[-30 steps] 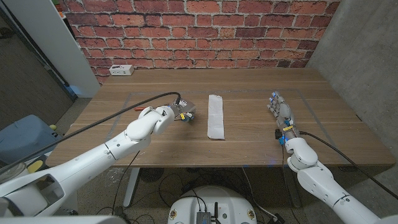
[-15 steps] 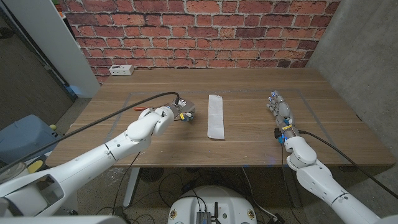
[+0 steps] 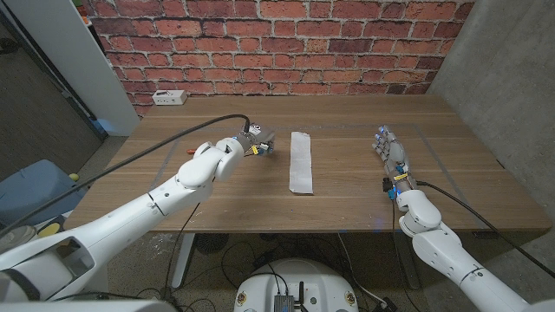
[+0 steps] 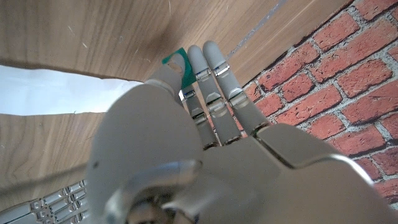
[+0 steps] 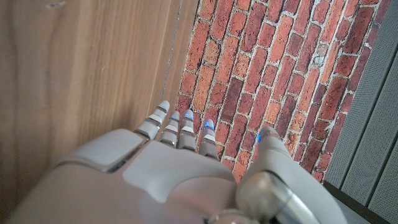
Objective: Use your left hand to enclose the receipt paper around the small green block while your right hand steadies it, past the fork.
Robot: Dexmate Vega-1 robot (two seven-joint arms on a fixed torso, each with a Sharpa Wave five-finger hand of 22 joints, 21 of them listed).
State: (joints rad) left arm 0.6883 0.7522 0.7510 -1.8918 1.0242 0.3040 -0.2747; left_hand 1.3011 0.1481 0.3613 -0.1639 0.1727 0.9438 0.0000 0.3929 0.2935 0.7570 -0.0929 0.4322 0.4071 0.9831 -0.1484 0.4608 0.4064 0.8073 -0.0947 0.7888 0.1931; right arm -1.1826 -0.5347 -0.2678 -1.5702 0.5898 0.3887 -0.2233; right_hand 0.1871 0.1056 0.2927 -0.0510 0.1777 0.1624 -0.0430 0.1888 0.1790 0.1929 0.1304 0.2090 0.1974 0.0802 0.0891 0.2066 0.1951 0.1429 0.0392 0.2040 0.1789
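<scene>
Head view: left hand (image 3: 253,148) pinching green block (image 4: 179,62), just beside paper strip (image 3: 300,162). Right hand (image 3: 392,156) open, empty. Best: set block mid-strip.

Long white receipt paper strip (image 3: 301,162) lies flat, lengthwise on the wooden table centre. Small green block (image 4: 178,65) sits at the left fingertips, just beside the strip.

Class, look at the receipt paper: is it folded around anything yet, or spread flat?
Spread flat. The receipt paper lies as a long strip on the table, wrapping nothing; the left hand is beside it.
</scene>
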